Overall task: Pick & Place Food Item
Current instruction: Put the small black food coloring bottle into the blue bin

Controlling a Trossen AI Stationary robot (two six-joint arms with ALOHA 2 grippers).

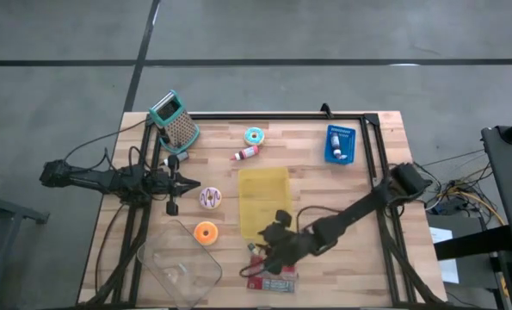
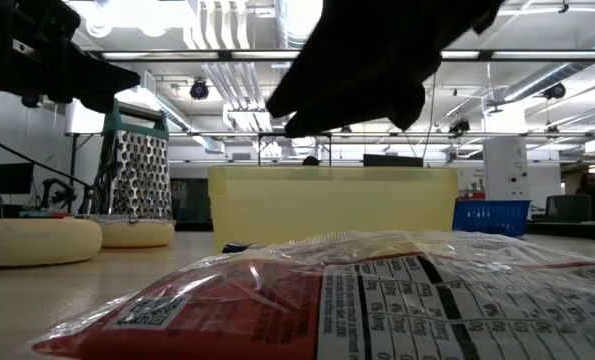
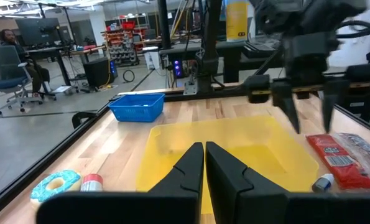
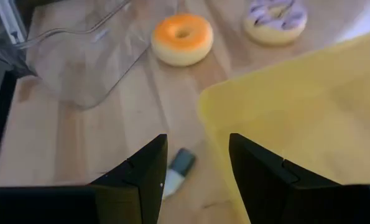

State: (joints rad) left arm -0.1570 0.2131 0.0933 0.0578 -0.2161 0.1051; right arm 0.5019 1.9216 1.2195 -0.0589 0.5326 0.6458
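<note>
Snack packet [image 1: 273, 277], red with clear film, lies flat at the near edge of the table [image 1: 385, 258], just beside the near end of the yellow tray [image 1: 265, 202].

High view: right gripper [image 1: 273, 245] hangs over the near end of the tray, above the packet's far edge. Left gripper [image 1: 182, 182] waits at the table's left side, near the purple-iced donut [image 1: 210, 198]. An orange donut [image 1: 206, 232] sits next to a clear container [image 1: 180, 265]. Farther back: a box grater [image 1: 175, 120], a blue-iced donut [image 1: 254, 136], a small red bottle [image 1: 247, 154] and a blue basket [image 1: 341, 143].

Low view: packet [image 2: 377, 300] fills the foreground, its nutrition print facing up. Tray [image 2: 332, 205] stands behind it. A dark arm mass hangs overhead: the right gripper. Grater [image 2: 137, 172] and two donuts show at the left.

Left wrist view: left gripper [image 3: 204, 163] has its fingers pressed together, holding nothing. Beyond them, the right gripper [image 3: 309, 115] hovers with its fingers [image 3: 289, 112] apart above the tray's end, clear of the packet [image 3: 346, 160].

Right wrist view: right gripper [image 4: 197, 163] has fingers apart, nothing between them. Below: bare wood, the tray corner [image 4: 309, 118], and a small capped item [image 4: 175, 171] too partial to identify. Orange donut [image 4: 182, 38], purple donut [image 4: 275, 20] and container [image 4: 79, 59] lie beyond.
</note>
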